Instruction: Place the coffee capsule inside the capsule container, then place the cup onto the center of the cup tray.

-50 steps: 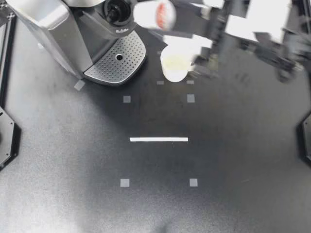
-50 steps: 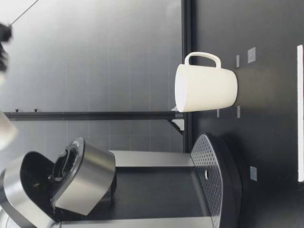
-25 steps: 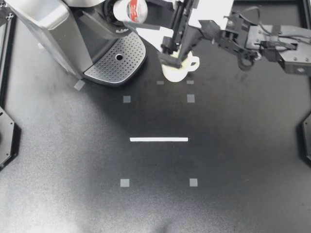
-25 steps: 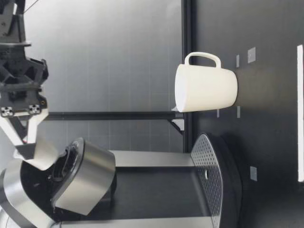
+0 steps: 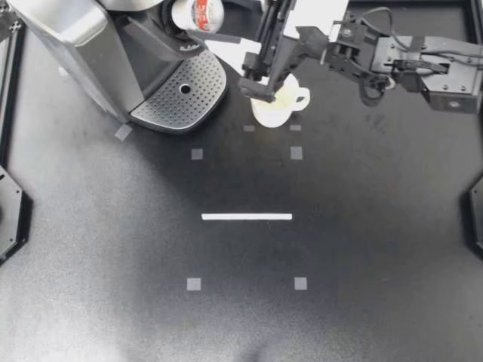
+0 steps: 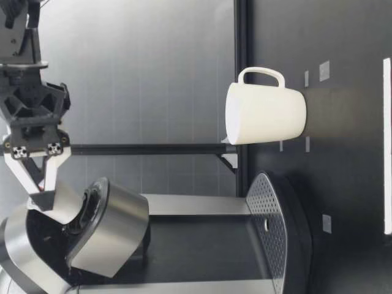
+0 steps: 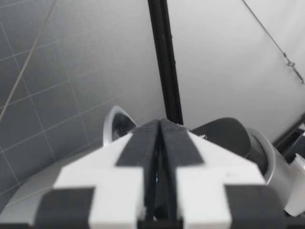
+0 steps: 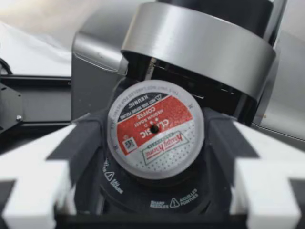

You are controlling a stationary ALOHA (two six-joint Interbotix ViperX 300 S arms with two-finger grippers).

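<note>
The right claw (image 5: pixel 205 16) is squeezing the capsule (image 5: pixel 196 13) by its sides at the cup's (image 5: pixel 273 113) ten o'clock; it's probably light, thin-walled and crushable.

A matte black tabletop (image 5: pixel 362 249) fills the top view. A white tape strip (image 5: pixel 247 216) lies at its middle, with small grey squares (image 5: pixel 194 284) at 11, 1, 5 and 7 o'clock of it. Behind stands a grey gridded wall (image 6: pixel 135 73), with a black upright post (image 6: pixel 153 149) before it.

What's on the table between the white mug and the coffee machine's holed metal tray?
Nothing: in the top view, bare black table separates the white ceramic mug from the perforated metal cup tray.
</note>
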